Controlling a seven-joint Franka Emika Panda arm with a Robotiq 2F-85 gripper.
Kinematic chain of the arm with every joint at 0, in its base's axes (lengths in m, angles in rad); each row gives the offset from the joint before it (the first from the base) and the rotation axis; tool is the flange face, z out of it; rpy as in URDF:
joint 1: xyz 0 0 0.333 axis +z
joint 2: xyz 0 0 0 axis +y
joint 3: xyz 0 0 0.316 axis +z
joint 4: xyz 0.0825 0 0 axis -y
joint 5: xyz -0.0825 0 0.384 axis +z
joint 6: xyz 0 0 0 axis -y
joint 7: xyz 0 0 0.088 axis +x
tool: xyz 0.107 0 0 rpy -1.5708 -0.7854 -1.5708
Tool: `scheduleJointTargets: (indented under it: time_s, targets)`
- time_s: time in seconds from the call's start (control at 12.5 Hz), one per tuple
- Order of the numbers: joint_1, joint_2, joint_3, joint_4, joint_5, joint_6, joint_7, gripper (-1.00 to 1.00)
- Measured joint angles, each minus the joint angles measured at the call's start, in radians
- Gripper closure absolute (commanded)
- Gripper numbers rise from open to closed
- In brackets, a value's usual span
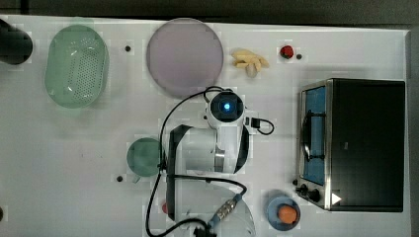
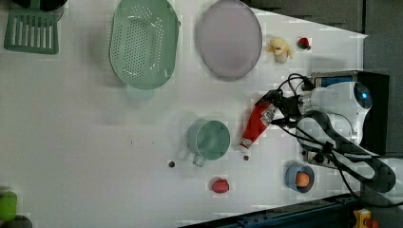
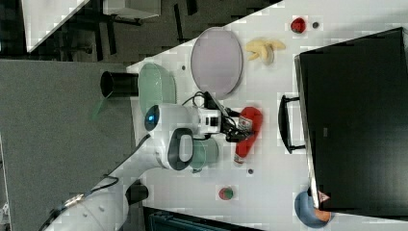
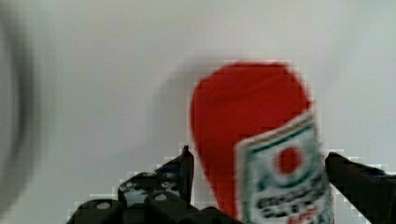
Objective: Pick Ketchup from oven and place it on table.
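The ketchup point(image 2: 258, 122) is a red bottle with a white label. It lies slanted on the white table point(image 1: 74, 158), its white cap end down by a dark dot and its base between my fingers. In the wrist view the ketchup point(image 4: 243, 116) sits between the two dark fingertips point(image 4: 187, 161) of my gripper point(image 4: 259, 157), which stands open, spread about as wide as the bottle. My gripper point(image 3: 239, 126) points nearly straight down. The black oven point(image 1: 365, 143) has its glass door closed and stands at the top view's right.
A green cup point(image 2: 209, 139) stands close beside the bottle's cap. A purple plate point(image 1: 184, 57), a green colander point(image 1: 76, 66), a banana point(image 1: 251, 61) and a small red fruit point(image 1: 286, 51) line the far edge. A blue bowl point(image 1: 282, 212) holding an orange sits by the oven's knobs.
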Motion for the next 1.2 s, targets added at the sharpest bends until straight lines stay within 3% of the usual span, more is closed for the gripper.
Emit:
scheduleJointTargets:
  time_s: [0.4, 0.64, 0.72, 0.8, 0.96, 1.12, 1.2]
  targets:
    - [0.013, -0.285, -0.005, 0.08, 0.025, -0.054, 0.01, -1.0]
    - [0.012, -0.436, -0.008, 0.256, 0.019, -0.325, 0.01, -1.0]
    - [0.01, -0.448, -0.007, 0.399, -0.008, -0.442, 0.01, -1.0]
    - [0.01, -0.45, -0.008, 0.459, -0.02, -0.504, 0.01, -1.0]
    - [-0.002, -0.447, 0.003, 0.53, -0.043, -0.627, 0.013, -1.0]
    - [0.007, -0.448, -0.01, 0.576, -0.094, -0.891, 0.074, -1.0]
    - [0.002, -0.443, -0.006, 0.579, -0.091, -0.905, 0.086, -1.0]
